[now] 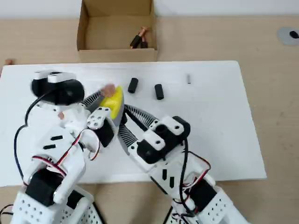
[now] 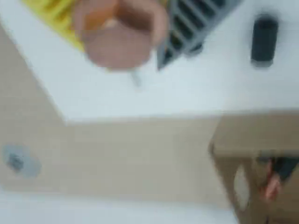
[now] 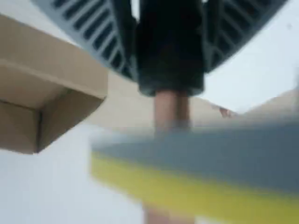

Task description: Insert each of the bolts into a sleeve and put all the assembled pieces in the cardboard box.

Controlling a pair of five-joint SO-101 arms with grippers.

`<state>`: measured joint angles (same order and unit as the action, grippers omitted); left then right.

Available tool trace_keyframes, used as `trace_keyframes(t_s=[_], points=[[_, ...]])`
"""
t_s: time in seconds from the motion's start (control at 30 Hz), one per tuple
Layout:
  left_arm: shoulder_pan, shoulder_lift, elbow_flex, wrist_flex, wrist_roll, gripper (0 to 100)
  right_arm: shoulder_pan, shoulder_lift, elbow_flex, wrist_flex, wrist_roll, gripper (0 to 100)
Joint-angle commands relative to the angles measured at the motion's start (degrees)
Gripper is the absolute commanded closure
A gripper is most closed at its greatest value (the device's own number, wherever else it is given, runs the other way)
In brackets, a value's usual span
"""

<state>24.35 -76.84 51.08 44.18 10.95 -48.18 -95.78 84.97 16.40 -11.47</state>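
My left gripper, with its yellow jaw, is shut on a copper bolt above the white mat; the bolt's head looms close in the left wrist view. My right gripper meets it from the right, its grey fingers shut on a black sleeve. The bolt's shaft enters the sleeve's open end. Two loose black sleeves lie on the mat beyond the grippers. The cardboard box stands behind the mat and holds assembled pieces.
A small grey pin lies on the mat to the right of the loose sleeves. A grey disc sits on the wooden table at the far right. The right edge of the mat is bare.
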Motion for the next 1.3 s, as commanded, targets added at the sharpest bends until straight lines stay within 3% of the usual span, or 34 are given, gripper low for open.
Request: trace_keyframes(t_s=[0.0, 0.3, 0.47, 0.67, 0.87, 1.07, 1.27], points=[[-0.1, -0.7, -0.6, 1.8, 0.0, 87, -0.5, -0.7, -3.5, -1.4, -0.5, 98.9], [-11.4, -0.6, -0.5, 3.4, 1.3, 80, -0.5, -0.7, -3.5, -1.4, -0.5, 98.9], [-12.3, -0.7, -2.7, 7.8, 1.7, 80, 0.0, -0.7, -3.5, -1.7, -0.4, 98.9], [-14.5, -0.3, -14.6, 17.7, 6.7, 81, 10.2, 4.4, -9.5, -4.5, -2.8, 98.9], [-25.3, -0.2, -15.9, 21.6, 6.0, 81, 16.6, 27.8, -27.5, -8.9, -3.4, 98.9], [-33.1, -0.7, -15.9, 26.8, -3.8, 81, 19.4, 55.3, -50.0, -11.1, -6.7, 98.9], [-36.6, -0.7, -15.9, 33.0, -12.3, 81, 24.4, 82.9, -72.8, -11.4, -11.0, 98.9]])
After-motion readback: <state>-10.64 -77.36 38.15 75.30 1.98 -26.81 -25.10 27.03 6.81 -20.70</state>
